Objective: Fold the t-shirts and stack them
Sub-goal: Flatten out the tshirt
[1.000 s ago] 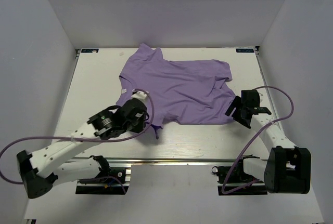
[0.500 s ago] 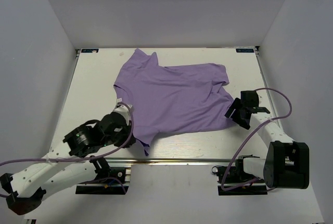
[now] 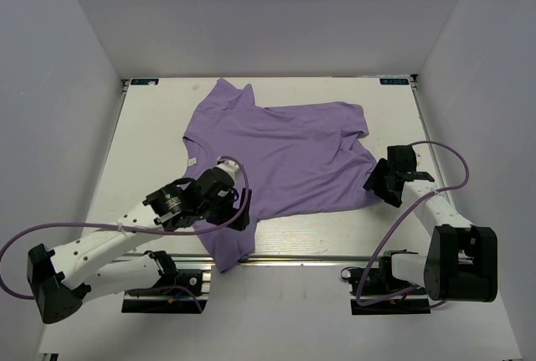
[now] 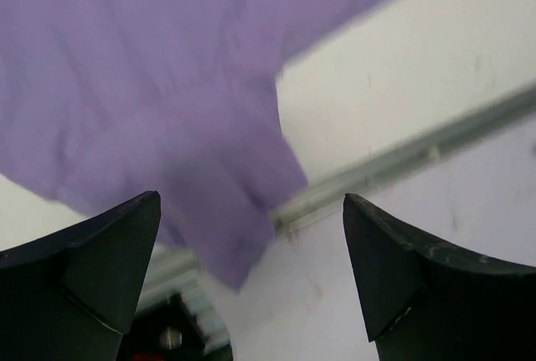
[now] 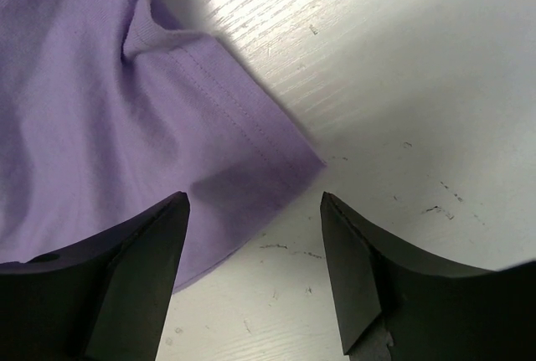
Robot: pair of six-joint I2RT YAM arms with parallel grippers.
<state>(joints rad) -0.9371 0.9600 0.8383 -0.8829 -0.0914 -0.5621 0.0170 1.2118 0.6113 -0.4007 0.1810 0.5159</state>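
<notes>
This is a robotics lab cell, not a home. My 2 arms, the left arm [image 3: 92, 248] and the right arm [image 3: 435, 210], are bolted to an aluminium rail [image 3: 293, 258] at the near edge of a white wood-grain tabletop [image 3: 151, 126]. Plain white panels [image 3: 50, 126] box it in on 3 sides. Purple cables [image 3: 452, 156] loop from my arms down to the bases. Small labels [image 3: 144, 81] mark the 2 far corners. A lavender t-shirt [image 3: 285, 152] lies on the scuffed surface.
</notes>
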